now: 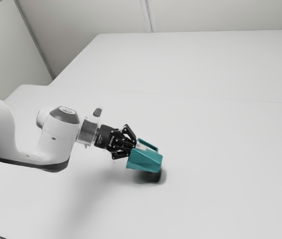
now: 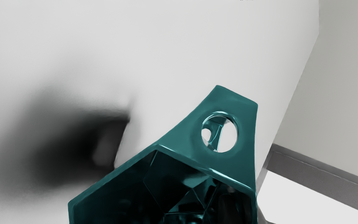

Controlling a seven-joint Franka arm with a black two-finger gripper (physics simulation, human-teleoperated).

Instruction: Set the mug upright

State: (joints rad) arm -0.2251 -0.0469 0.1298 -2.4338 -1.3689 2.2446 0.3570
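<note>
From my console I have the gripper (image 1: 134,144) right at the mouth (image 2: 210,170) of the teal mug (image 1: 144,160), which sits just beyond the fingertips, on the side away from the arm (image 1: 63,134). I read the fingers as narrow and closed on the mug's wall near the rim: the mug looks to be held over the table (image 1: 215,174), with its dark shadow (image 1: 153,178) below, and I see nothing else that could bear it. The relation that counts is the long axis. It runs on from the hand, mouth toward the gripper and base (image 1: 159,164) toward the exterior view's right, dipping only a little, so the mug is much nearer lying flat than standing. The handle (image 1: 147,145) is along its upper side in the exterior view. As it lies now, it is not upright. What I'd want next is to pitch the hand so the base swings down and the mouth comes up, keeping enough height that the bottom edge doesn't catch the table. A hold at the rim could let the mug pivot or slip, so I'd lower slowly until the base sits flat, then let go.
</note>
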